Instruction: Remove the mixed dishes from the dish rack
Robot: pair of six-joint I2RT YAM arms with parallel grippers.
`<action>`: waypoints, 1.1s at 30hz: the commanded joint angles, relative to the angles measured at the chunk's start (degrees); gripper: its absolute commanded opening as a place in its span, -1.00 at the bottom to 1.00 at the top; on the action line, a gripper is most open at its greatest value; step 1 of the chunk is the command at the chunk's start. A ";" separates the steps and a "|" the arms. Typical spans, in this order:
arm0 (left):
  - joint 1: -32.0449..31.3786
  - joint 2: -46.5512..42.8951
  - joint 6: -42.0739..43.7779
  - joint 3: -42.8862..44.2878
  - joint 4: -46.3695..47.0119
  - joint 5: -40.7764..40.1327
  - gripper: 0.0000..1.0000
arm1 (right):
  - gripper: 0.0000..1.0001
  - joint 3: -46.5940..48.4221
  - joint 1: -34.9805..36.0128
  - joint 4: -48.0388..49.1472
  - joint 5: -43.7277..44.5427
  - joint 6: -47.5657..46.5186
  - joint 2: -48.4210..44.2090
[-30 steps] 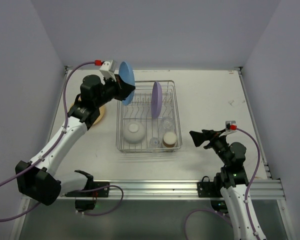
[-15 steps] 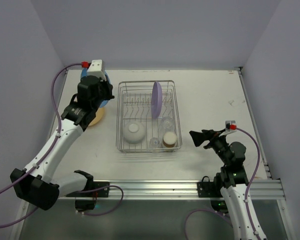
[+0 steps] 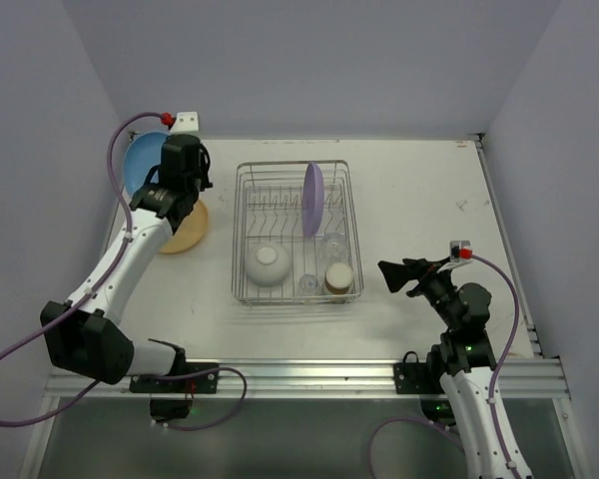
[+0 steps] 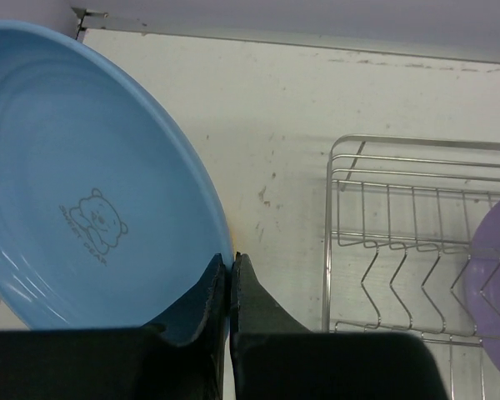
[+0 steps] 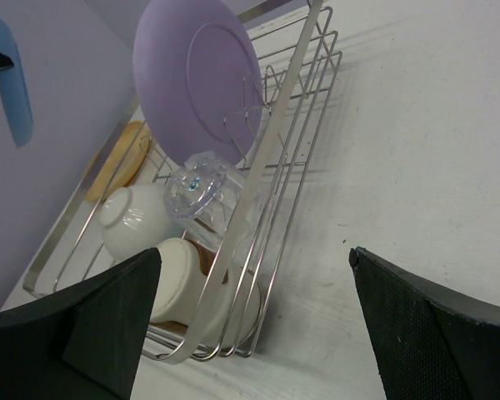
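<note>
My left gripper (image 3: pixel 168 172) is shut on the rim of the blue plate (image 3: pixel 140 160) and holds it tilted above the tan-orange plate (image 3: pixel 185 233), left of the dish rack (image 3: pixel 242 235). In the left wrist view the blue plate (image 4: pixel 92 183) fills the left side, pinched at my left gripper (image 4: pixel 230 262). The rack holds the upright purple plate (image 3: pixel 312 198), the white bowl (image 3: pixel 268 262), clear glasses (image 3: pixel 331 244) and the brown cup (image 3: pixel 338 278). My right gripper (image 3: pixel 391 274) is open and empty just right of the rack; it (image 5: pixel 254 258) faces the cup (image 5: pixel 192 287).
The table's back left corner (image 4: pixel 83 17) and the walls stand close behind the blue plate. Bare tabletop (image 3: pixel 419 200) lies right of the rack.
My left arm has carried the blue plate from above the rack's back left corner further left, over the tan-orange plate. The right arm has not moved.
</note>
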 commanded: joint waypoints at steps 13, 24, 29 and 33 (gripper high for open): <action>2.28 9.90 1.77 5.87 -2.84 -0.68 -1.00 | 0.98 0.29 0.01 2.53 -1.01 -0.08 0.58; 2.28 16.93 0.54 7.45 -2.40 -3.49 -1.00 | 0.98 0.38 -0.08 2.79 -1.01 0.01 0.84; 2.28 19.83 0.19 7.89 -2.75 -4.81 -1.00 | 0.98 0.29 0.01 2.79 -1.01 -0.08 1.02; 2.36 22.29 -0.52 7.19 -1.96 -5.69 -1.00 | 0.98 0.29 -0.08 2.79 -1.10 0.01 0.93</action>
